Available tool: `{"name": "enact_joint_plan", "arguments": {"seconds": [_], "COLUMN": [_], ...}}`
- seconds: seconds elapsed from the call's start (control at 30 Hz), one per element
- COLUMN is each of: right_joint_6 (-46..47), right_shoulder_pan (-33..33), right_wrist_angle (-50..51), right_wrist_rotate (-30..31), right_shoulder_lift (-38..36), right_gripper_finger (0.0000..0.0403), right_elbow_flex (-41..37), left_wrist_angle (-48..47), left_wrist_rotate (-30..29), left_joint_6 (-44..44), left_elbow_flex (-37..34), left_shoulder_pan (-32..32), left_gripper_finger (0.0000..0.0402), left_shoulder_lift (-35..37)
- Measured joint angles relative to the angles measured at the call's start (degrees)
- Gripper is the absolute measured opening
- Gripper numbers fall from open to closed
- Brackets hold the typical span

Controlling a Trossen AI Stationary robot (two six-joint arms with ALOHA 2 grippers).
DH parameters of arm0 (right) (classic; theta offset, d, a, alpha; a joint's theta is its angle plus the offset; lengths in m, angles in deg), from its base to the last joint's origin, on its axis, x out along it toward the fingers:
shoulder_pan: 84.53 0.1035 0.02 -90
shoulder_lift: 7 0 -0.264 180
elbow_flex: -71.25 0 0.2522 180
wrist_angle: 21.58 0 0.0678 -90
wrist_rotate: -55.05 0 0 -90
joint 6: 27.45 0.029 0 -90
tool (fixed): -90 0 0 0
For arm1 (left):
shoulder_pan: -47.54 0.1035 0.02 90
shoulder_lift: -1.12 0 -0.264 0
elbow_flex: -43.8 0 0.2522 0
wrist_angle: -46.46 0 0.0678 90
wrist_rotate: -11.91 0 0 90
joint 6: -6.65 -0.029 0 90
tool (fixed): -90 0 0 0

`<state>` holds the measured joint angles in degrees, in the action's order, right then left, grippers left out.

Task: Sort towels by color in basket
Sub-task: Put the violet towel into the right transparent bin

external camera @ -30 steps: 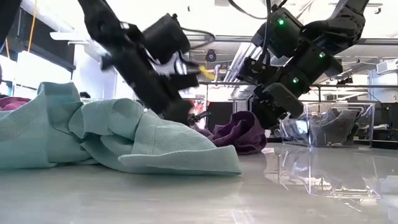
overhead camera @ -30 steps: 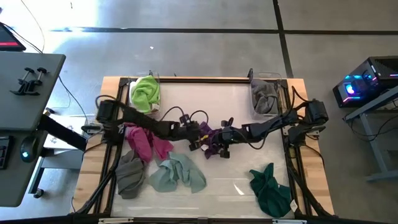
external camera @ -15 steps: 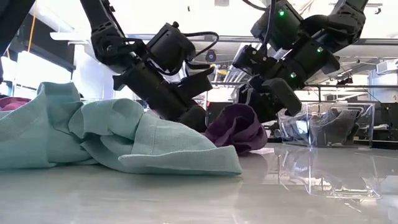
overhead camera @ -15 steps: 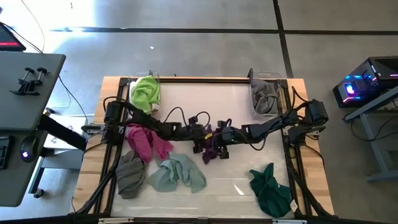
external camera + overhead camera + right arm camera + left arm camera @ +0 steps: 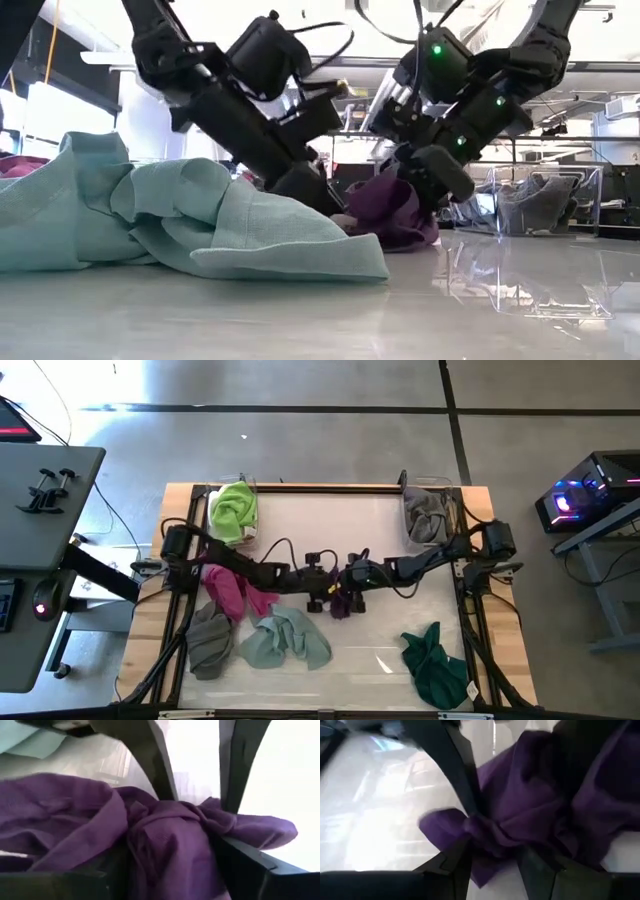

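The purple towel lies bunched at mid-table between my two grippers. My left gripper reaches in from the left and is part open at the towel's left side. My right gripper comes from the right, open, its fingers standing on either side of the towel's right part. In the low view the towel rests on the tabletop below both grippers. A lime green towel sits in the far-left basket. A grey towel sits in the far-right basket. My left gripper has a bunched fold of the purple towel between its two part-open fingers, not pinched, several layers gathered. The fingers slant down from the table's left. The rest of the towel lies slack on the table. My right gripper's open fingers straddle a heap of the towel, slanting down from the right. Cloth lies against them; they do not pinch it.
Loose towels lie on the table: magenta at the left, grey-brown and mint near the front left, dark green near the front right. Cables hang over both arms. The mint towel fills the low view's left.
My left gripper has moved a little toward the table's right and near edge, moving in on the purple towel, its fingers still part open. My right gripper has let go, its fingers now wider apart, and has settled back down over the towel, which stays heaped on the table.
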<state>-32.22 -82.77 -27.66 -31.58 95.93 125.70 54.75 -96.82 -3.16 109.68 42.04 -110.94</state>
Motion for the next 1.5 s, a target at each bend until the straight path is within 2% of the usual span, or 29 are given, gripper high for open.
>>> {"name": "enact_joint_plan", "arguments": {"seconds": [0.17,0.33,0.5,0.67,0.77,0.83,0.9,1.0,1.07,1.17,1.3,1.5], "right_joint_6": [3.49,4.8,7.18,14.26,22.31,27.48,28.06,20.47,14.91,7.29,-1.37,-12.58], "right_shoulder_pan": [0.0,0.9,2.92,3.44,0.54,-2.81,-6.91,-13.31,-17.25,-23.36,-31.5,-41.39], "right_wrist_angle": [0.65,8.99,25.92,48.46,62.9,70.79,76.33,78.0,77.2,76.36,76.21,71.91], "right_wrist_rotate": [0.0,3.26,18.06,34.85,41.69,43.74,43.56,43.12,40.46,36.73,35.23,23.82], "right_shoulder_lift": [1.12,-2.34,-13.24,-30.97,-41.48,-47.1,-50.84,-53.55,-53.38,-50.76,-45.62,-36.68], "right_gripper_finger": [0.0157,0.0048,0.0041,0.0043,0.0043,0.0043,0.0043,0.0043,0.0043,0.0043,0.0044,0.0049], "right_elbow_flex": [0.06,0.01,-0.67,-0.29,2.44,4.85,6.88,8.38,8.79,8.68,8.65,8.65], "left_wrist_angle": [-13.13,-32.63,-40.1,-36.92,-33.19,-29.55,-27.33,-22.95,-21.92,-21.06,-21.18,-21.25], "left_wrist_rotate": [-4.15,-8.79,-10.33,-10.42,-10.55,-10.61,-10.61,-10.66,-10.63,-10.61,-10.61,-10.61], "left_joint_6": [1.76,14.17,22.94,22.57,20.55,18.81,16.62,13.79,12.29,11.65,11.61,11.61], "left_elbow_flex": [0.21,0.21,0.21,0.21,0.21,0.25,0.25,0.33,0.24,0.25,0.25,0.25], "left_shoulder_pan": [-0.78,-0.72,-1.48,-3.66,-4.75,-5.29,-5.62,-5.88,-5.88,-5.81,-5.81,-5.81], "left_gripper_finger": [0.0135,0.0135,0.0135,0.0135,0.0135,0.0135,0.0135,0.0135,0.0135,0.0135,0.0135,0.0135], "left_shoulder_lift": [5.28,11.6,13.5,12.41,12.15,11.88,11.73,11.46,11.35,11.32,11.32,11.32]}}
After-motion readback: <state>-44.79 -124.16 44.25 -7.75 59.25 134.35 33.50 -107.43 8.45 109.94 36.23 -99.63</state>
